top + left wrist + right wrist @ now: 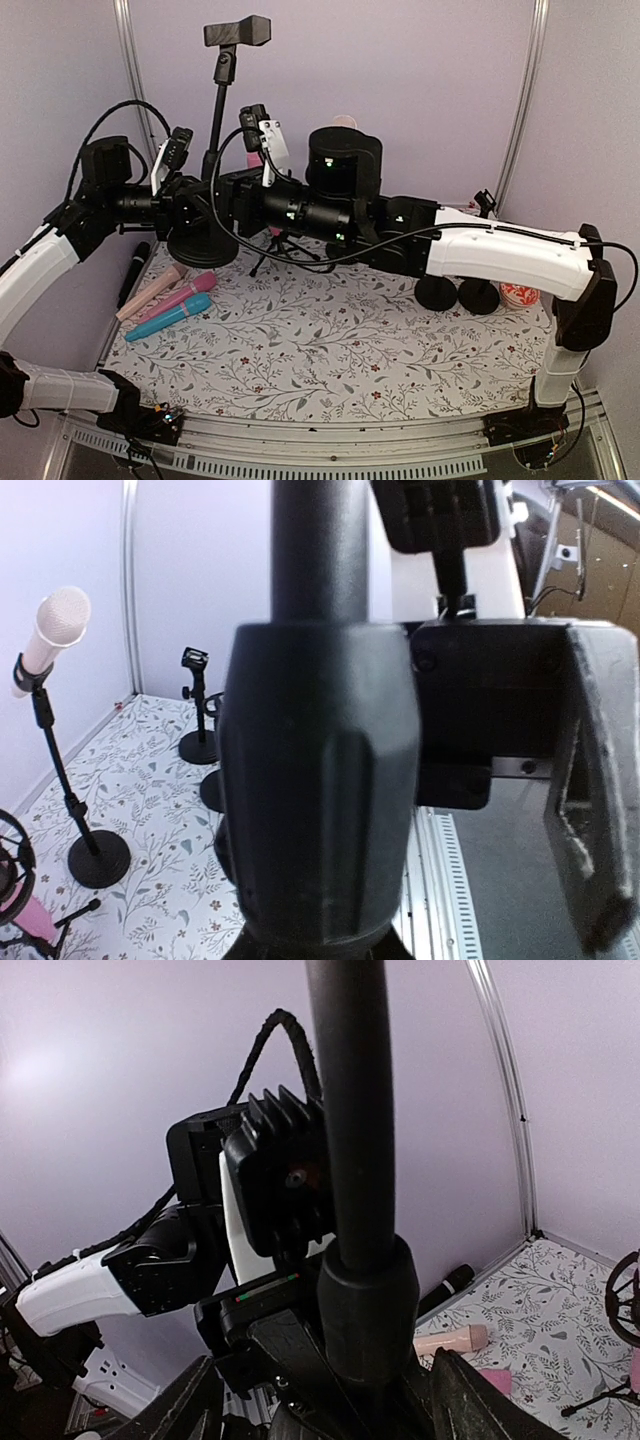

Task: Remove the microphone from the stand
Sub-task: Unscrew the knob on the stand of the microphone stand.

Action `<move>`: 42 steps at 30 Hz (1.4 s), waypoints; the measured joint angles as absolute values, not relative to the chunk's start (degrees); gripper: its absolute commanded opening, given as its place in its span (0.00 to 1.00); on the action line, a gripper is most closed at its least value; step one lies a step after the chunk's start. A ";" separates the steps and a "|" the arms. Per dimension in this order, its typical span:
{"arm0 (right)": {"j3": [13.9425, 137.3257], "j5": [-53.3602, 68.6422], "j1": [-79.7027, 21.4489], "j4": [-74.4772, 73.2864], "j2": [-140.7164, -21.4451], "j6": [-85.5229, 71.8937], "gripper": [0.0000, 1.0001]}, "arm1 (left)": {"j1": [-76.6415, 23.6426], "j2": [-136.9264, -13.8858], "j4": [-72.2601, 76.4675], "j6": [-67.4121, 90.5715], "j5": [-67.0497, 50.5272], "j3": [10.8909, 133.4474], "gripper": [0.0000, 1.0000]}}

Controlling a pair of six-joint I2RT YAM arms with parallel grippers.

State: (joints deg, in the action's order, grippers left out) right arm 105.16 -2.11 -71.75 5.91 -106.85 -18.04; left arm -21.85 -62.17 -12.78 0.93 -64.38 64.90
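At the stand (pixel 218 115) pole, below its bare clip (pixel 240 32): left claw (pixel 195 205) clamped on the pole, right claw (pixel 335 1400) with jaws apart, one finger either side of the pole's collar (pixel 365 1310). Mics counted: four lying loose on the table (pixel 330 350), low and left of both claws – black mic (pixel 135 272), beige mic (pixel 152 291), pink mic (pixel 186 294), blue mic (pixel 170 317) – plus one pink mic in a round holder on its own stand and one pale mic (pixel 55 630) clipped upright in another stand (pixel 62 770), well apart from the left claw; which belongs to the gripped stand cannot be told. Two round black bases (pixel 435 292) sit well right of the right claw, by its arm; any lettering too small to read.
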 measured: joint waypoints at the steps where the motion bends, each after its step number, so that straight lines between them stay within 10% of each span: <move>1: 106.10 -2.90 -71.72 5.28 -107.39 -17.93 0.68 | -21.82 -62.28 -13.28 0.23 -63.35 64.90 0.00; 10: 113.97 -9.93 -71.57 1.58 -112.20 -17.96 0.45 | -21.69 -62.37 -15.99 -3.49 -58.78 64.88 0.00; 18: 116.92 -12.21 -71.59 -0.21 -113.89 -17.32 0.00 | -21.56 -62.33 -17.19 -3.20 -58.39 64.82 0.00; 42: 110.26 35.03 -65.21 23.31 -114.83 -20.29 0.00 | -22.37 -59.77 -9.63 11.94 -79.94 61.76 0.00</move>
State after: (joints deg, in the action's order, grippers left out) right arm 110.26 35.03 -65.21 23.31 -114.83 -20.29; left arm -22.37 -59.77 -9.63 11.94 -79.94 61.76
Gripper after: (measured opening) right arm 0.232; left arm 0.169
